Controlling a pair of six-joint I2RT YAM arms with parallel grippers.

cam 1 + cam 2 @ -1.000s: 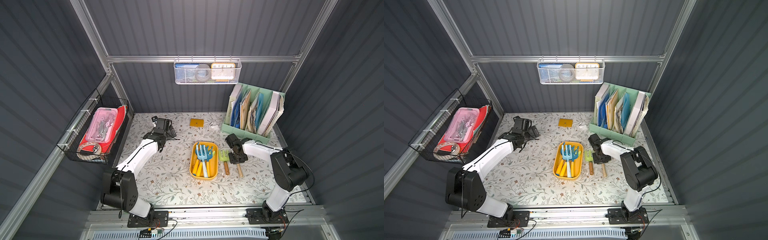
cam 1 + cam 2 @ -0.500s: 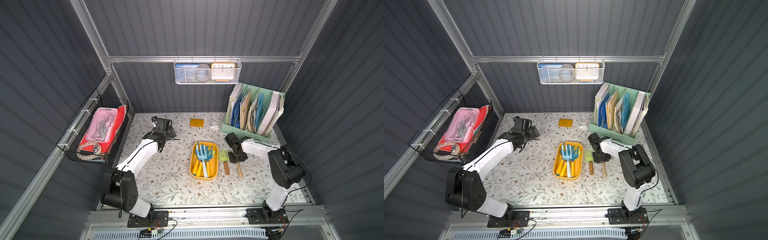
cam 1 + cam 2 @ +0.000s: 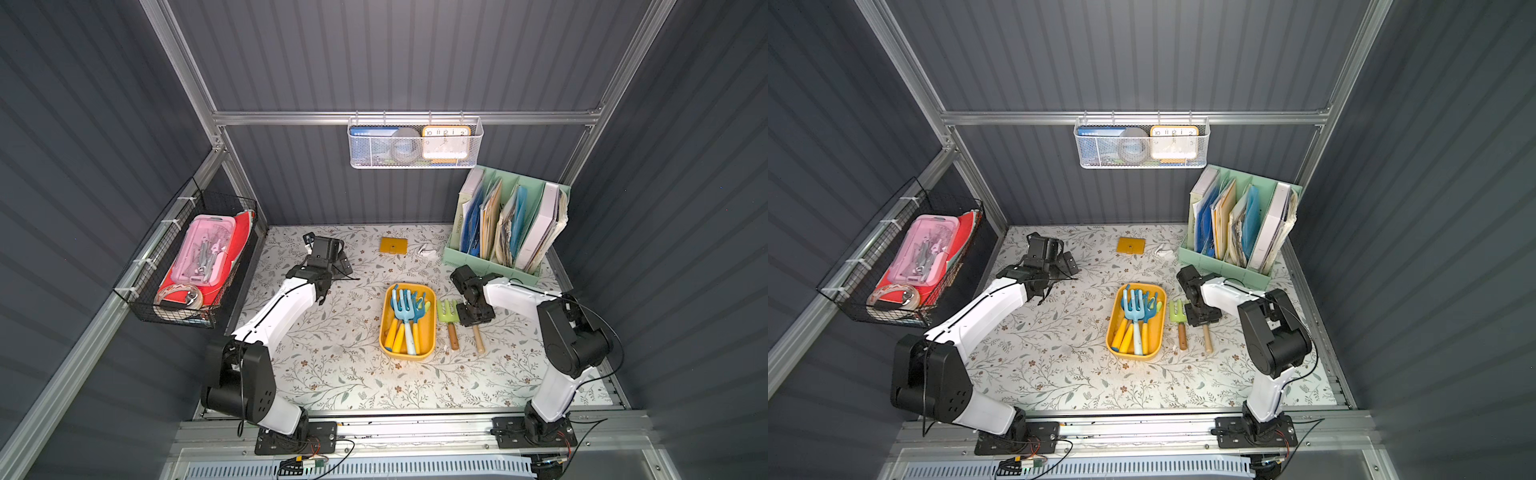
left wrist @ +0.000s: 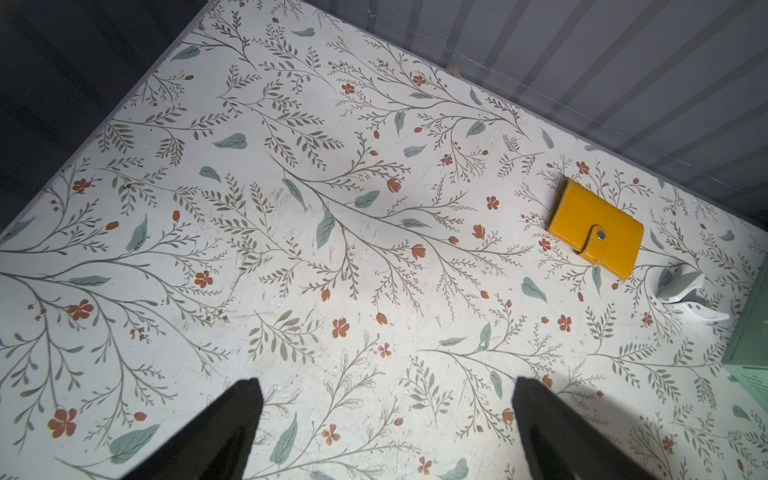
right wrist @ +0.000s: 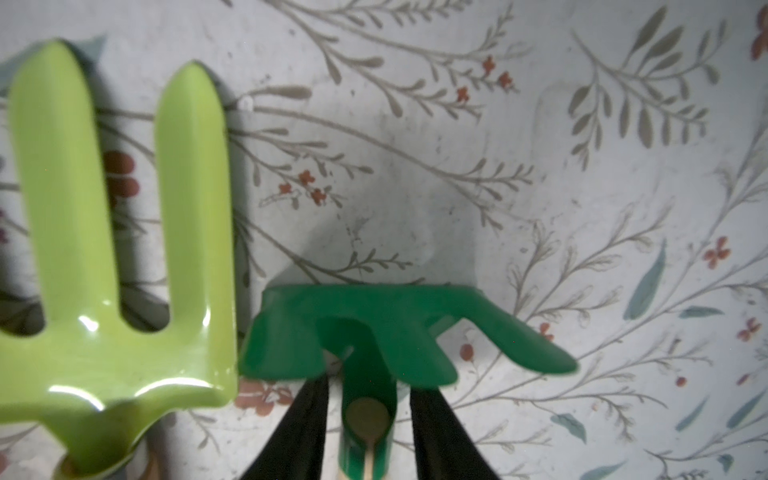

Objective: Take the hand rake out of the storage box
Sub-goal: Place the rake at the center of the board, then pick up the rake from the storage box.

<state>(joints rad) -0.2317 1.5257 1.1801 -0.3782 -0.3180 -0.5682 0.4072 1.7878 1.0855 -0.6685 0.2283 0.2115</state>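
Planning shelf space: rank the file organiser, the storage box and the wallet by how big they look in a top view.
1. file organiser
2. storage box
3. wallet
No close calls.

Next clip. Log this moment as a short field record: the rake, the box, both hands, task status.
hand rake: dark green head, wooden handle; lies on the table, outside the storage box
storage box: yellow; holds blue tools with yellow and white handles
neighbour: light green fork between the rake and the box
right hand: open; fingers either side of the rake's neck, a gap showing on each side
left hand: open, empty, over bare table, away from the box
task status: rake is out of the box
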